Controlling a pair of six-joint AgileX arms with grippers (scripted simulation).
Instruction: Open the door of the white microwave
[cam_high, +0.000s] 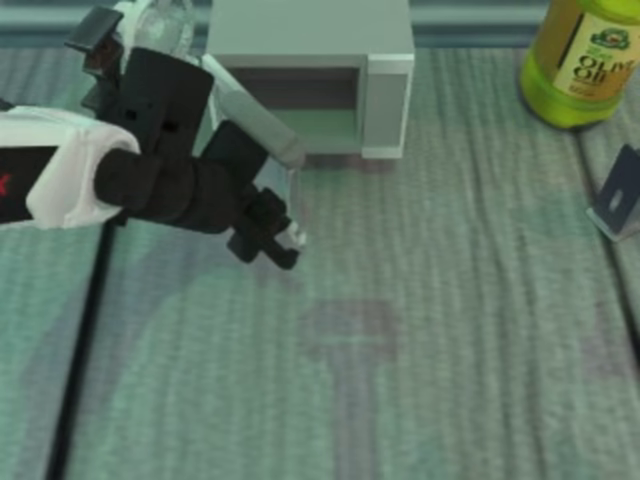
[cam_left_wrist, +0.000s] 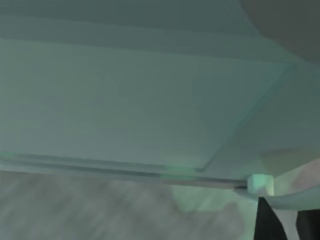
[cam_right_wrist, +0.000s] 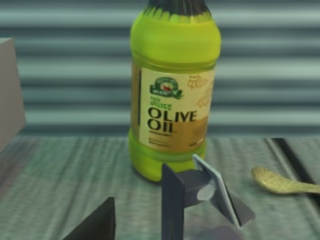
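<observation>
Microwave (cam_high: 330, 40), white and boxy, sits at the far edge of the surface (cam_high: 450, 330), a little left of the middle in the top view. Its door (cam_high: 255, 110) stands swung outward to the left, hinged at the left front corner, so the cavity is exposed and the plain control strip (cam_high: 385, 105) remains at the right of the front. The door's free edge points out over the surface, towards the near side.

The left hand (cam_high: 280, 235) is just beside that free edge, its dark fingers (cam_high: 268, 245) pointing to the right; whether they are clenched on the edge or released, I cannot tell. In the left wrist view the door's pale window panel (cam_left_wrist: 125, 100) fills most of the frame, very close.

At the far right of the surface stands a yellow-green olive oil bottle (cam_high: 580, 55), well apart from the microwave. Near it, at the right edge, sits a small blue-grey stand (cam_high: 618, 195). The right wrist view shows the bottle (cam_right_wrist: 172, 100) upright, the stand (cam_right_wrist: 210, 195) in front of it and a pale spoon (cam_right_wrist: 282, 182) lying beside. The right hand's own state cannot be told there.
</observation>
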